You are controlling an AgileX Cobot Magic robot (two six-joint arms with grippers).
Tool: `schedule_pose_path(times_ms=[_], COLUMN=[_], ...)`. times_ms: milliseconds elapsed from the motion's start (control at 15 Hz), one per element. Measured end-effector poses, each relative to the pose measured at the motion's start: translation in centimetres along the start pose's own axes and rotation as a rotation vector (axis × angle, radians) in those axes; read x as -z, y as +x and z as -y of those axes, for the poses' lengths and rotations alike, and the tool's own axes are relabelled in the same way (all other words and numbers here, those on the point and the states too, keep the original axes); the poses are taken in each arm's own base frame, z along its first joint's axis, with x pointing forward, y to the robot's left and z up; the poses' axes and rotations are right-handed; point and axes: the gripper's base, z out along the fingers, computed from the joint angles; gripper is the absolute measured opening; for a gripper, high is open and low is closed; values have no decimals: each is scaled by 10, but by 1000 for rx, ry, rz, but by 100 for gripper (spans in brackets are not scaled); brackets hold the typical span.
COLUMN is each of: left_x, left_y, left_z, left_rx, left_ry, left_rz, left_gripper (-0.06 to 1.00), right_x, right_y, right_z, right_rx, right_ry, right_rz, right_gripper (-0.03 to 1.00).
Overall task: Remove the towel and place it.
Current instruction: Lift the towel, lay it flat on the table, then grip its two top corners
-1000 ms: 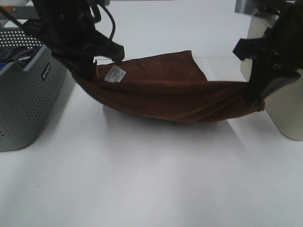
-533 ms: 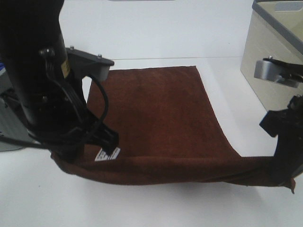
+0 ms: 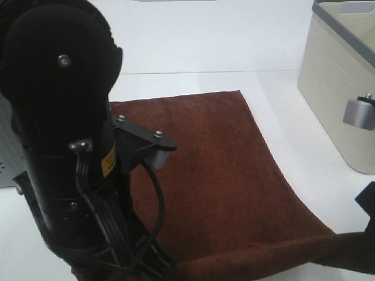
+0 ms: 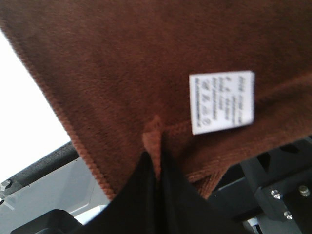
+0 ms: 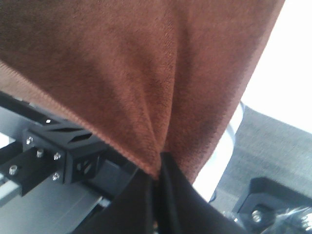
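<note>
Between left gripper [image 4: 156,163] and right gripper [image 5: 158,170], towel [image 3: 211,175] edge held crosswise, rest flat.

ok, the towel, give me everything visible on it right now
The towel is a reddish-brown plush rectangle with a stitched hem and a small white care label near the left gripper's pinch. Its far part lies spread flat on the white table. The near edge is lifted and stretched between the left gripper and the right gripper, each shut on a pinched bit of hem.
</note>
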Motion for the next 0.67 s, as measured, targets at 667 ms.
schedule_pose_path(times_ms=[667], left_x=[0], left_y=[5], left_z=[10], left_rx=[29], left_ry=[61], left_rz=[-37], left_gripper=[24], right_x=[-21], right_y=[17], right_z=[6], right_rx=[-44], right_ry=[-23], right_rz=[-87], right_gripper=[31])
